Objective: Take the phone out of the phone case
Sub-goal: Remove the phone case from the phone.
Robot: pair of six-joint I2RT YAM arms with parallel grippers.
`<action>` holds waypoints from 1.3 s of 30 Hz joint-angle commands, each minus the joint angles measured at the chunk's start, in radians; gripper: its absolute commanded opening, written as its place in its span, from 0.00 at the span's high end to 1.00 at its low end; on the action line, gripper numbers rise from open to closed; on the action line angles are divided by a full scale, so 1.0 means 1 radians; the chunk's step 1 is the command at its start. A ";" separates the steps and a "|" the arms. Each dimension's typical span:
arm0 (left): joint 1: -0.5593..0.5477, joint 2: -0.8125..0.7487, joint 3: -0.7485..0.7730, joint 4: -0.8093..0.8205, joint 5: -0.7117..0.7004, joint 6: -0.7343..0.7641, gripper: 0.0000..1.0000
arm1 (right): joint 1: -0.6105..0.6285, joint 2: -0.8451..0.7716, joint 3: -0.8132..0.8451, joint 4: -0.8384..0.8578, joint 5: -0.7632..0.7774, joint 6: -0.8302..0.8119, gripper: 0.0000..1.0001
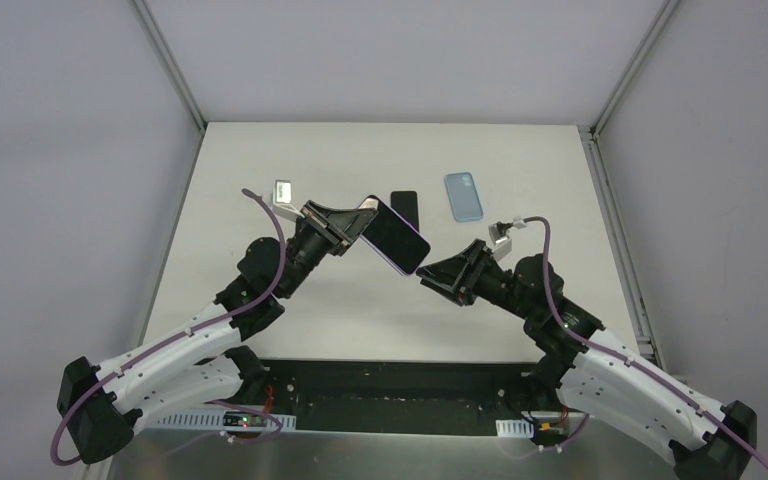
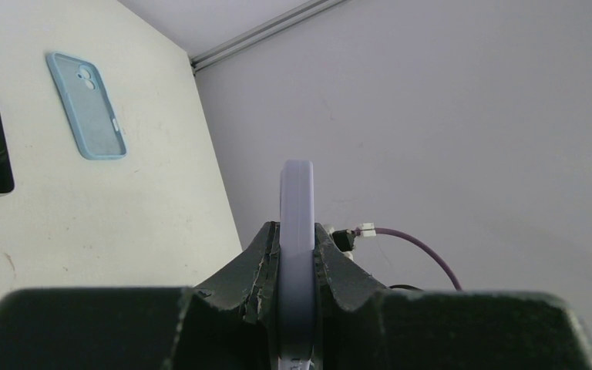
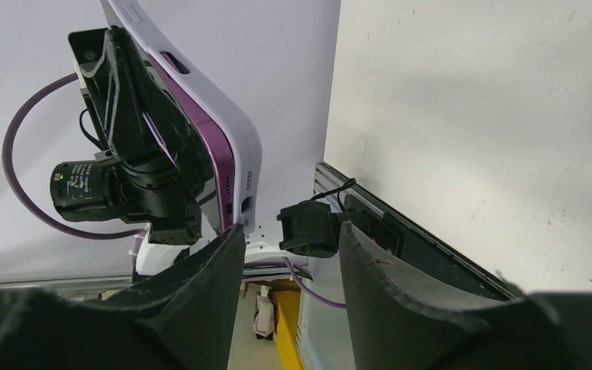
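Note:
My left gripper (image 1: 345,230) is shut on a phone in a lilac case (image 1: 396,236) and holds it in the air over the table's middle, screen up and tilted. In the left wrist view the case's edge (image 2: 297,231) stands between my fingers (image 2: 256,258). My right gripper (image 1: 428,277) is open, just right of the phone's lower corner. In the right wrist view the cased phone (image 3: 223,146) sits just beyond my left fingertip (image 3: 227,247); nothing lies between the jaws.
A bare black phone (image 1: 405,207) lies flat on the table behind the held one. An empty light blue case (image 1: 463,195) lies at the back right and shows in the left wrist view (image 2: 86,104).

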 commanded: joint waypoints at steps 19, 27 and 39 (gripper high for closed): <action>-0.027 0.009 0.085 0.098 0.057 -0.052 1.00 | 0.006 0.053 0.039 0.065 0.061 0.035 0.49; -0.041 0.003 0.089 0.099 0.062 -0.055 1.00 | 0.005 0.086 0.042 0.072 0.080 0.038 0.50; -0.045 -0.007 0.089 0.099 0.061 -0.054 1.00 | -0.004 0.128 0.049 0.101 0.078 0.060 0.50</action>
